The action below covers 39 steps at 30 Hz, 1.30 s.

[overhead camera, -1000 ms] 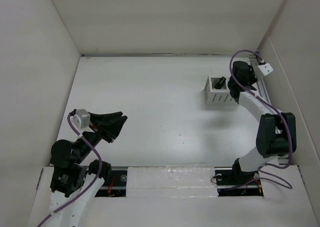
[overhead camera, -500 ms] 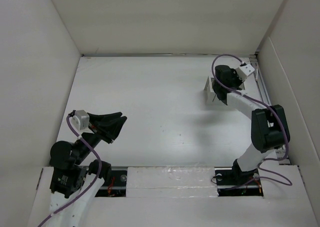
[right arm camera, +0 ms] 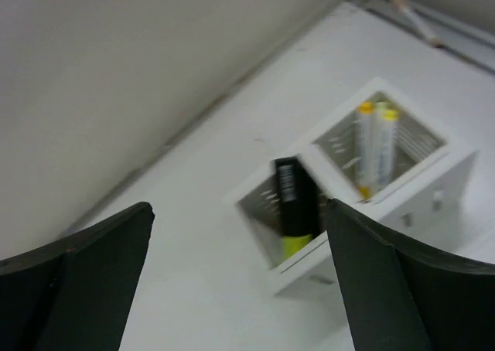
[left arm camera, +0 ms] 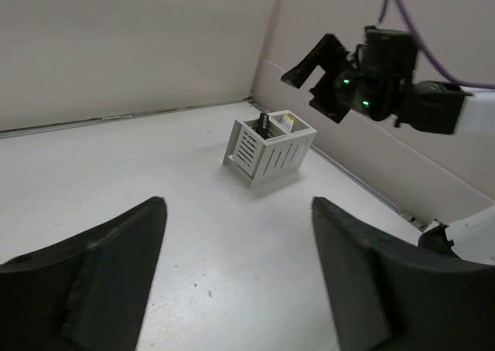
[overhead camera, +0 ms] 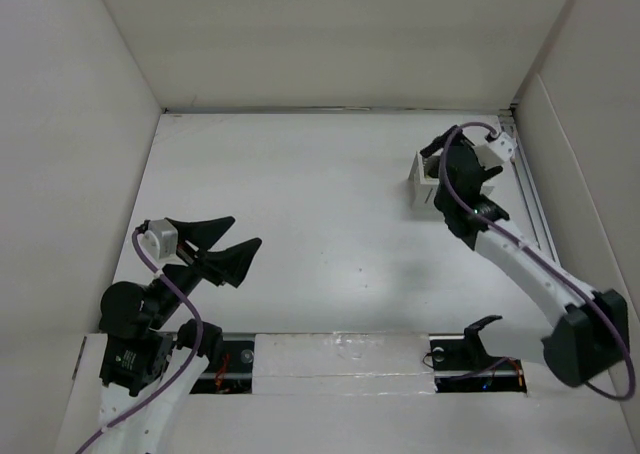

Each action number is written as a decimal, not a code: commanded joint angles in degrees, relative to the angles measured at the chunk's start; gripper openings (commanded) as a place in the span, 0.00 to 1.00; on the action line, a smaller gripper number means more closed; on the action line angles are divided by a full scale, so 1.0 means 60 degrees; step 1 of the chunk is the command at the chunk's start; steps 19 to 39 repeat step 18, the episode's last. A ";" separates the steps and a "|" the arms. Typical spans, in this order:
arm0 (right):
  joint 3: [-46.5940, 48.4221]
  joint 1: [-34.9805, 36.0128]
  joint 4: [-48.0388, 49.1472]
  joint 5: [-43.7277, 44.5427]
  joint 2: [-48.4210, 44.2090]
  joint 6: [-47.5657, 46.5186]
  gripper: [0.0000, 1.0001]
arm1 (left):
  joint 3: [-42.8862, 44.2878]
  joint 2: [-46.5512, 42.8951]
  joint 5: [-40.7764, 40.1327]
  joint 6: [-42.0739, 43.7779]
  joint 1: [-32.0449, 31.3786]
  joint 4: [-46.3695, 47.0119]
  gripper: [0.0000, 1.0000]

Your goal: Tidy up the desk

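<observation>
The desk (overhead camera: 310, 204) is a white tabletop. At its back right stands a white slotted pen holder (overhead camera: 424, 188). My right gripper (overhead camera: 452, 169) hovers open just above and beside it, with nothing between the fingers. The right wrist view looks down between the open jaws (right arm camera: 238, 212) at the holder (right arm camera: 402, 189). One compartment holds a black and yellow marker (right arm camera: 290, 204), the other holds yellow-capped pens (right arm camera: 373, 146). My left gripper (overhead camera: 232, 242) stands open and empty over the near left of the desk, and its wrist view (left arm camera: 238, 212) faces the holder (left arm camera: 269, 151).
A thin metal rail (overhead camera: 530, 204) runs along the desk's right edge, with a small pen-like thing (right arm camera: 414, 18) lying by it. Tall white wall panels (overhead camera: 70, 174) enclose the desk on three sides.
Both grippers opened wide. The right arm stretched out low, its elbow swinging to the near right, and its gripper shifted left over the pen holder. The left arm stayed in place.
</observation>
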 commanded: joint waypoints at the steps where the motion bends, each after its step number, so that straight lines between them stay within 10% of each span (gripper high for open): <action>1: -0.0898 0.1274 0.1030 -0.2405 -0.1410 0.0103 1.00 | 0.0159 -0.0022 -0.0221 -0.0018 0.0041 0.0309 0.77; 14: -0.3418 0.4763 0.1091 -0.6059 -0.3683 -0.0910 1.00 | 0.0086 0.0095 -0.0222 -0.0077 0.0041 0.0455 0.87; 39: -0.3875 0.4852 0.1325 -0.6060 -0.4094 -0.0748 1.00 | 0.0085 0.0286 -0.0193 -0.0136 0.0041 0.0397 0.87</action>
